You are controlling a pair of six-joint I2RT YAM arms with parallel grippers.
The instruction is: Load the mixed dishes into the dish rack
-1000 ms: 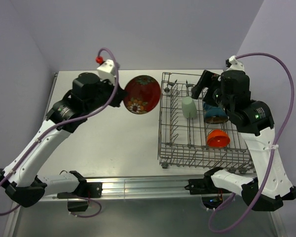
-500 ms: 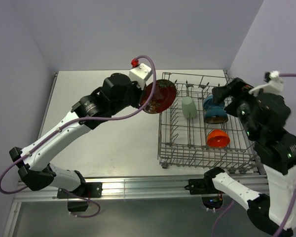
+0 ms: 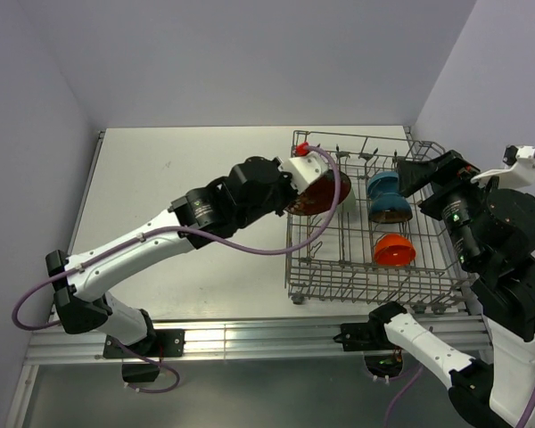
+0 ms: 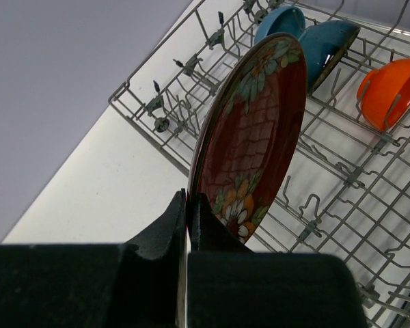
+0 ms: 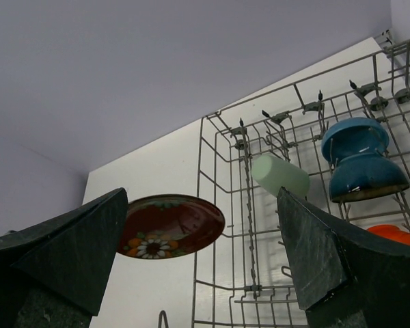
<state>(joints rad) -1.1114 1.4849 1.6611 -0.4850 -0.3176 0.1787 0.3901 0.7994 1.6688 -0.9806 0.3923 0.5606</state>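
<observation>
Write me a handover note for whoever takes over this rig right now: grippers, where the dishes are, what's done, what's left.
Left gripper: shut on the rim of the red patterned plate, held in the air at the left side of the dish rack.
Right gripper: open, empty, above the rack's right side.
In the rack: pale green cup, blue bowl, second bowl against it, orange-red bowl.
Done: four pieces loaded.
Left: seat the plate between tines, then release.

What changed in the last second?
The left pincer, shut on the red patterned plate, carried it right from above the table to over the left side of the dish rack. The right pincer, open, drew back from the blue bowl. Pale green cup and orange-red bowl unmoved.
</observation>
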